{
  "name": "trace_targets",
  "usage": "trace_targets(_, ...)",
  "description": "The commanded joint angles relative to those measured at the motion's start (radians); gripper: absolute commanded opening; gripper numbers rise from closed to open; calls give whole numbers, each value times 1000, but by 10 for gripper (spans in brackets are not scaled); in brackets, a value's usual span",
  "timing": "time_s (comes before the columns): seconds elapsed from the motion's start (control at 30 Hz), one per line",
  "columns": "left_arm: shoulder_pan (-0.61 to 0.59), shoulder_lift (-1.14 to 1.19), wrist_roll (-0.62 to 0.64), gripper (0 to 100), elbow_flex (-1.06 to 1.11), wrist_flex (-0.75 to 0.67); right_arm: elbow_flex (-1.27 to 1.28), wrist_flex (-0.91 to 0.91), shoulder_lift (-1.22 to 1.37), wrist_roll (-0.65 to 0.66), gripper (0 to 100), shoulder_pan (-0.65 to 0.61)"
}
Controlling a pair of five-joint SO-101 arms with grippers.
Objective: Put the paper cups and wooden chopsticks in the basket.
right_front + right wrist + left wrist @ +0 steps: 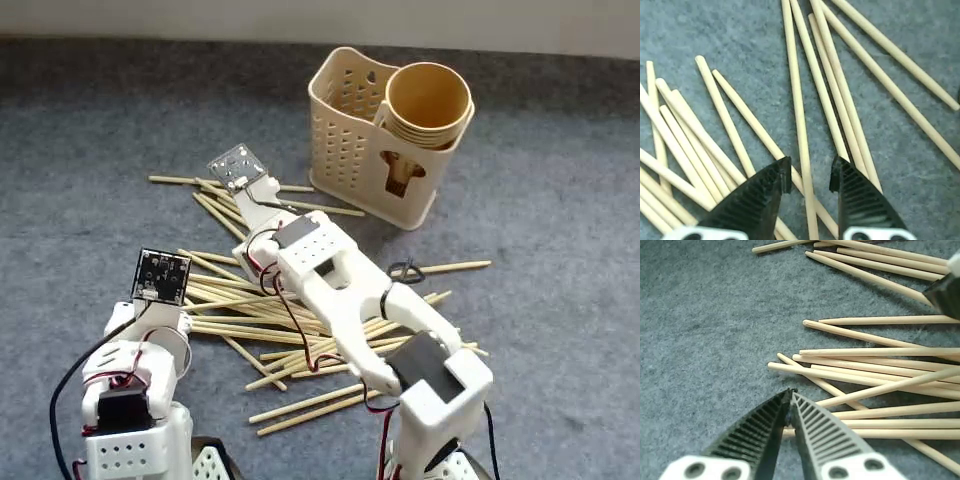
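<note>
Several wooden chopsticks (215, 295) lie scattered across the grey carpet. A cream perforated basket (350, 140) stands at the back right, and stacked paper cups (428, 98) sit tilted in it. My right gripper (810, 172) is open low over the far end of the pile. One chopstick (797, 115) runs between its fingers, and others lie close on both sides. My left gripper (791, 392) is shut with nothing in it. Its tips hover just above the ends of the chopsticks (880, 360) at the pile's near left.
The right arm (340, 290) stretches diagonally over the middle of the pile, hiding part of it. Bare carpet (90, 150) spreads to the left and at the far right. The basket's other compartment (350, 85) has room.
</note>
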Motion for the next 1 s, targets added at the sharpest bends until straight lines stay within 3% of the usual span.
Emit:
trace_targets(0.0,-12,-10,-5,8,-13,-6,-96,-1,36,11,138,-18)
trace_targets(0.13,-12,-10,-5,8,-12,-6,-137,-1,122,11,128,-18)
trace_targets(0.3,-10,-10,-5,8,-12,-6,-183,5,153,17,1,1)
trace_targets(0.97,-10,-10,-6,8,-10,-6,-194,374,-199,12,5,73)
